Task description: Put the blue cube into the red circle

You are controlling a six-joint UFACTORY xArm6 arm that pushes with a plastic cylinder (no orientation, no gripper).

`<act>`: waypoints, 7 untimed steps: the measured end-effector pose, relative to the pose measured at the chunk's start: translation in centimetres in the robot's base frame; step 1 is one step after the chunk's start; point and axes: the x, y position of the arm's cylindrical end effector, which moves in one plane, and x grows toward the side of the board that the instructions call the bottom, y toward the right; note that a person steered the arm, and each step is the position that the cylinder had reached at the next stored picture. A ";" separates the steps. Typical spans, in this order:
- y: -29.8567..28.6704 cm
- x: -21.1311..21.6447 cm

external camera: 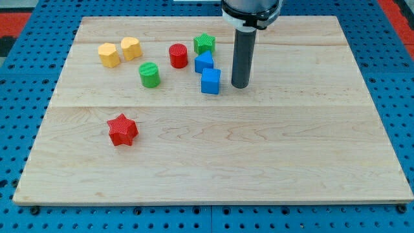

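Observation:
The blue cube point(210, 81) lies on the wooden board just right of the middle top. The red circle, a red cylinder point(178, 55), stands up and to the view's left of it. A second blue block point(204, 63) sits between them, just above the cube. My tip point(240, 85) rests on the board close to the cube's right side, a small gap apart from it.
A green star point(204, 43) sits above the second blue block. A green cylinder point(149, 74) lies left of the cube. Two yellow blocks point(108, 55) point(130, 48) sit at top left. A red star point(122, 129) lies at lower left. The board point(272, 162) has a blue pegboard around it.

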 end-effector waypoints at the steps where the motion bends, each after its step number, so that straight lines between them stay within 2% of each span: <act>1: -1.3 -0.9; 2: -5.2 -2.7; 4: -5.6 -0.3; 5: -5.1 2.0; 6: -0.1 5.3; 7: -6.4 4.5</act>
